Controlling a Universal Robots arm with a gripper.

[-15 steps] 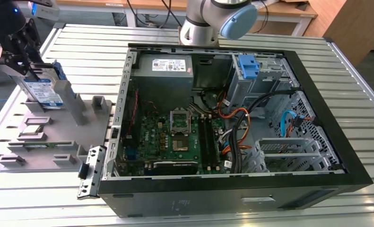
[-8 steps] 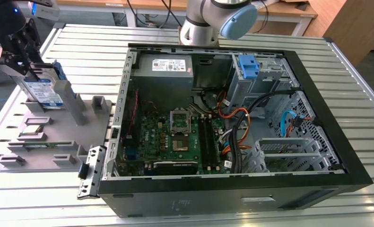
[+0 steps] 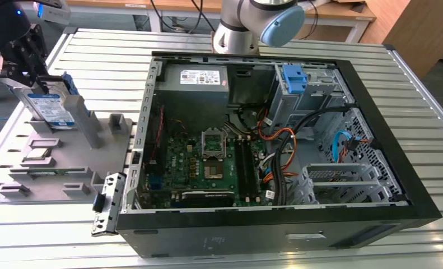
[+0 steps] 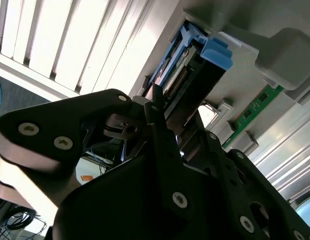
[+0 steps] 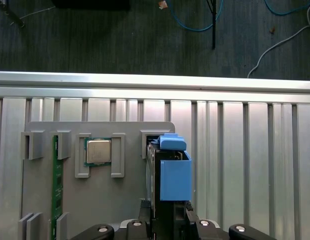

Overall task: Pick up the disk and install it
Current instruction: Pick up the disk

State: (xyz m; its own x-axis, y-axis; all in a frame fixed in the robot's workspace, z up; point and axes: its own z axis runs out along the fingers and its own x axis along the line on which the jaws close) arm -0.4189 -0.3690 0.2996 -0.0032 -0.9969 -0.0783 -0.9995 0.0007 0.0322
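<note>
The disk [image 3: 51, 109] stands on edge in a slot of the grey fixture [image 3: 64, 168] at the exterior view's left, silver with a blue-and-white label and a blue bracket. My gripper [image 3: 36, 84] is at its upper end. In the first wrist view the disk [image 5: 170, 175] runs edge-on into my gripper [image 5: 167, 220], whose fingers press on both of its sides. The second wrist view shows the same disk [image 4: 182, 65] just beyond the black fingers [image 4: 157, 120]. The gripper is shut on the disk, which still sits in the fixture.
The open computer case [image 3: 400, 185] lies at the exterior view's right, with a power supply [image 3: 203, 78], motherboard [image 3: 206, 162], cables and a blue bracket [image 3: 292, 78] at the drive bay. The fixture also holds a processor chip [image 5: 97, 151] and a memory stick [image 5: 57, 185]. A slatted aluminium table [image 3: 49, 246] lies beneath.
</note>
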